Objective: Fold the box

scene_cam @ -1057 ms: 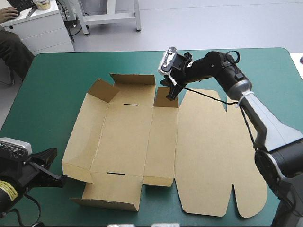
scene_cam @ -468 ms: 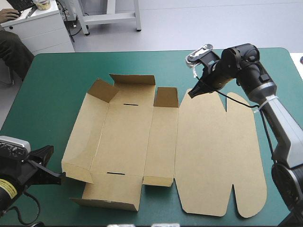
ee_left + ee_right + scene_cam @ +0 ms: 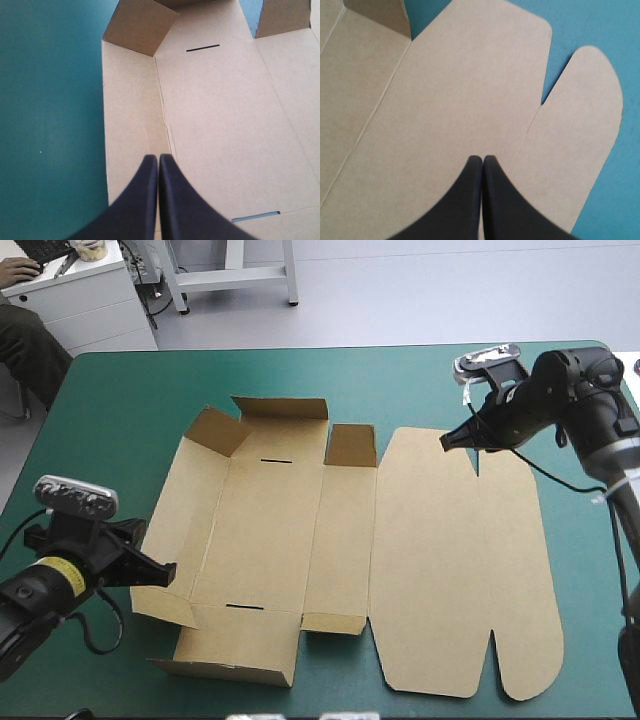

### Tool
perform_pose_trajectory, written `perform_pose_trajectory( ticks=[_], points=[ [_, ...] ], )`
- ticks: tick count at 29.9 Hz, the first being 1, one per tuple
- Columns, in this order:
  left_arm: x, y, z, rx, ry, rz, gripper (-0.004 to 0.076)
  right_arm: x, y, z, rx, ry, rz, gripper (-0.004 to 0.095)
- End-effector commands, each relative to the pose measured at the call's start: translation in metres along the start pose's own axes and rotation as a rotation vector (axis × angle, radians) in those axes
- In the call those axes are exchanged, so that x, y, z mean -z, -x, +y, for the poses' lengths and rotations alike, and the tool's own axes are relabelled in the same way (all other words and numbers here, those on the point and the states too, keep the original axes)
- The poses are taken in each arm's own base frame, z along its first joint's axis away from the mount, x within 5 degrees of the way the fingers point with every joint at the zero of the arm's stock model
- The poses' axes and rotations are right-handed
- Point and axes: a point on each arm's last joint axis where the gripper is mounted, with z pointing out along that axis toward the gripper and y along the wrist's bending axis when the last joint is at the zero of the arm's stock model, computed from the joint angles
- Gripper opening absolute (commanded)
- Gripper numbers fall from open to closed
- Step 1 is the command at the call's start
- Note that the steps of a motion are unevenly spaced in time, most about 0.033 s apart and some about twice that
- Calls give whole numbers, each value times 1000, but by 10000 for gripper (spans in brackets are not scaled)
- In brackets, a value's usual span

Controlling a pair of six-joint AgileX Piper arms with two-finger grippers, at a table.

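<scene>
In the high view, the box [image 3: 265, 540] is seen spread open at the middle of the teal-green cover [image 3: 130, 400]. Its walls at 12 and 9 o'clock are partly raised, and its lid [image 3: 450, 570] lies flat toward 3 o'clock. This layout is judged to leave the creases open to approach from both sides. The left gripper [image 3: 166, 568] is held at about 8 o'clock of the box, by the near end of the left wall [image 3: 165, 530], probably so that this wall can be pushed up. The right gripper [image 3: 446, 441] is held at about 2 o'clock, over the lid's far edge.

In the left wrist view, the left gripper [image 3: 158, 161] is seen pressed shut to a single point, with nothing between its fingers. The left wall lies under and ahead of it. Whether the board is touched cannot be told.

In the right wrist view, the right gripper [image 3: 483, 160] is likewise fully closed and empty. It is poised above the lid, and the rounded tab [image 3: 585, 105] lies at its 1 o'clock. Contact cannot be confirmed here either.
</scene>
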Motion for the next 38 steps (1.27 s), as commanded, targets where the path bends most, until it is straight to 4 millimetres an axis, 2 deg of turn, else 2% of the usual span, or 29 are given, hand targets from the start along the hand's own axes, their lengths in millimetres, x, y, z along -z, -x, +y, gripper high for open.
perform_pose_trajectory(
  ticks=[1,3,8,13,18,22,27,30,33,38],
  points=[
    [-8,27,-8,-26,-16,-47,-8,25,-25,9,-28,25,-93,-15],
    [-16,33,-11,-33,-12,-23,-8,27,-41,14,-38,43,-118,-15],
    [-31,45,-17,-115,-4,46,-8,25,-94,26,-67,72,-132,-15],
    [-39,56,-22,-127,-18,39,18,37,-140,36,-58,69,-158,-15],
    [-49,67,-28,-137,-35,56,18,59,-173,44,-42,61,-231,-15],
    [-59,74,-24,-96,-51,81,18,77,-188,49,-27,57,-281,-15],
    [-78,74,2,-13,-125,158,18,88,-200,53,-41,62,-291,-15],
    [-87,71,29,65,-157,189,18,91,-206,53,-43,48,-286,-15],
    [-89,67,54,126,-181,196,18,92,-210,52,-34,28,-265,-15],
    [-80,60,104,342,-123,145,18,87,-214,52,-35,26,-248,-15]
  ],
)
